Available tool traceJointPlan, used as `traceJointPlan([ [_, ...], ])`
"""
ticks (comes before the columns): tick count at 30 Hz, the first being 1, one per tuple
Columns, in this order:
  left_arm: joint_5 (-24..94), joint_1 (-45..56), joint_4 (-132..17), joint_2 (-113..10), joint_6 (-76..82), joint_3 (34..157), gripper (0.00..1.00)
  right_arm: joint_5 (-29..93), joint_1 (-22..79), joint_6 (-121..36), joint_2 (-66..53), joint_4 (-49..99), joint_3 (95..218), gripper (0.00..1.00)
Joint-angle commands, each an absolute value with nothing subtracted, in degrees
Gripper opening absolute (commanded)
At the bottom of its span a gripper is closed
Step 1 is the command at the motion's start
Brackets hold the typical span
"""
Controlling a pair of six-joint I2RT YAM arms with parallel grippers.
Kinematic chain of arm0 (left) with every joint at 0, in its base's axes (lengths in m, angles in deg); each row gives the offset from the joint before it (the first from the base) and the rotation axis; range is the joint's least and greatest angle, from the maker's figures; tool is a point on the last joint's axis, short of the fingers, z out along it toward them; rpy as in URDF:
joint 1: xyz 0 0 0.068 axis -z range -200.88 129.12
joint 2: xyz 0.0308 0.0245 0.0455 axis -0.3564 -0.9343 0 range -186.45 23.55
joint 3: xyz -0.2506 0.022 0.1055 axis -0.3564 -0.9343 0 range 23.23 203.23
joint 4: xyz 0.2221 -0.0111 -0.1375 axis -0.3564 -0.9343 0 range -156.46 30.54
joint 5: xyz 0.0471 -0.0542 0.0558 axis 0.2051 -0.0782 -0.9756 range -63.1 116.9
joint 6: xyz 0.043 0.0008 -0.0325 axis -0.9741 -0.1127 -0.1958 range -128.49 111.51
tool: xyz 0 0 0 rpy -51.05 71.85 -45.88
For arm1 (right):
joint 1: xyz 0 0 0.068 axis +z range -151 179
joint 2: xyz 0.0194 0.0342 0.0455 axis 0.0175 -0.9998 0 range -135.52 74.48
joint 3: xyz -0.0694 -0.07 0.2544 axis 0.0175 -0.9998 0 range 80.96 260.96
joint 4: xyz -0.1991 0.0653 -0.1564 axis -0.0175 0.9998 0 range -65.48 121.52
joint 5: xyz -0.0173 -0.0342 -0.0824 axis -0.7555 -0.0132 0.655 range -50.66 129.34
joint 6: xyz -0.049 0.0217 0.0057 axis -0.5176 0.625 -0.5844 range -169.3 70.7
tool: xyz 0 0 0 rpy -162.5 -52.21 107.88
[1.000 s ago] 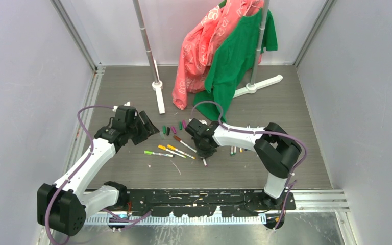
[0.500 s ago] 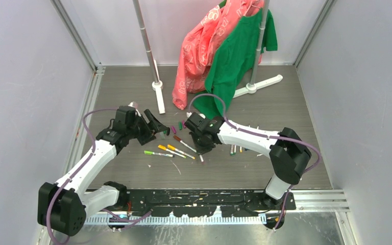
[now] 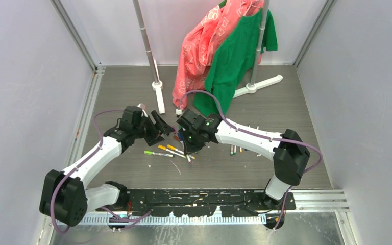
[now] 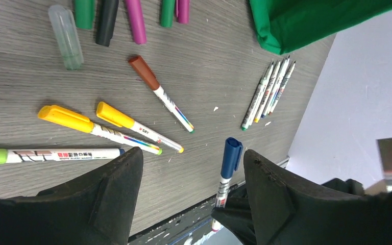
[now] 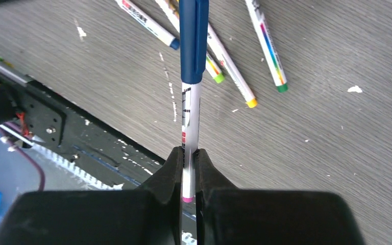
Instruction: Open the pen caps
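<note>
so the right tool [image 5: 190,154] is clamped on the white barrel of the blue pen [image 5: 191,109], blue cap [image 5: 194,35] sticking out at 12 o'clock; over the last second it's swung toward 9 o'clock, and the left tool [image 4: 191,162], jaws wide and empty, has come to meet it; the cap now hangs just beyond those jaws, off the surface [image 4: 219,71]; pull-off looks next, imo

A pink garment [image 3: 199,51] and a green shirt [image 3: 232,61] hang on a rack pole [image 3: 254,74] above the grey worktop [image 3: 296,112].
</note>
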State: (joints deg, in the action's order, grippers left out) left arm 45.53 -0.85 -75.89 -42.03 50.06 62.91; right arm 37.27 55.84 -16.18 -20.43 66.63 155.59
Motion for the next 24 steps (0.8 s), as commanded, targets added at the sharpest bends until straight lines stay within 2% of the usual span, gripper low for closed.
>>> traceJointPlan([
  [1,47.7,0.7,-71.9,-43.1,50.7,64.0,0.71,33.6,56.1,-15.5,-20.5,65.7,159.7,0.01],
  [14,47.2,3.1,-69.9,-46.1,51.2,64.8,0.65,28.9,56.2,-15.8,-23.0,64.9,162.3,0.01],
  [24,47.6,4.8,-67.6,-48.7,51.7,64.8,0.47,27.4,56.1,-16.5,-25.1,65.1,165.4,0.01],
])
